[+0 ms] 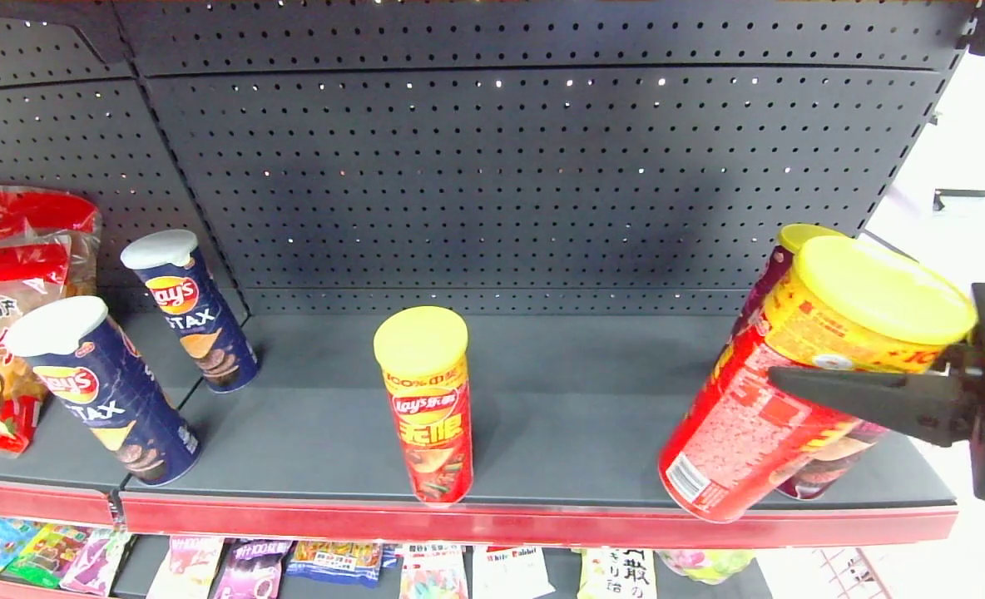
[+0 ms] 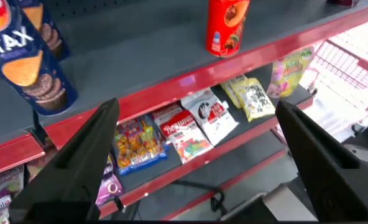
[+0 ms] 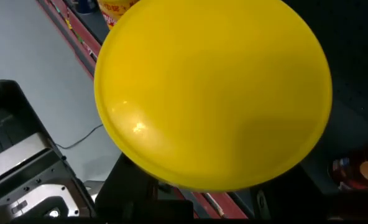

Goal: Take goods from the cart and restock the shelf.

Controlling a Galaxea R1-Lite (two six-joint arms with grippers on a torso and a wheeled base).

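Note:
A red chip can with a yellow lid (image 1: 759, 416) is tilted at the right end of the grey shelf board (image 1: 576, 416), its base near the red front edge. My right gripper (image 1: 809, 374) is shut on it from the right; one finger (image 1: 842, 398) crosses its side. Its lid (image 3: 215, 93) faces the right wrist camera. Close behind it stands a purple can with a yellow lid (image 1: 779, 258). Another red can (image 1: 430, 408) stands mid-shelf. My left gripper (image 2: 196, 155) hangs open and empty below the shelf's front edge, in front of the lower shelf.
Two blue cans (image 1: 197, 312) (image 1: 106, 391) stand at the shelf's left, snack bags (image 1: 10, 283) beyond them. Flat snack packets (image 2: 196, 124) line the lower shelf. A wire cart (image 2: 352, 56) sits low on the right. The board is bare between the cans.

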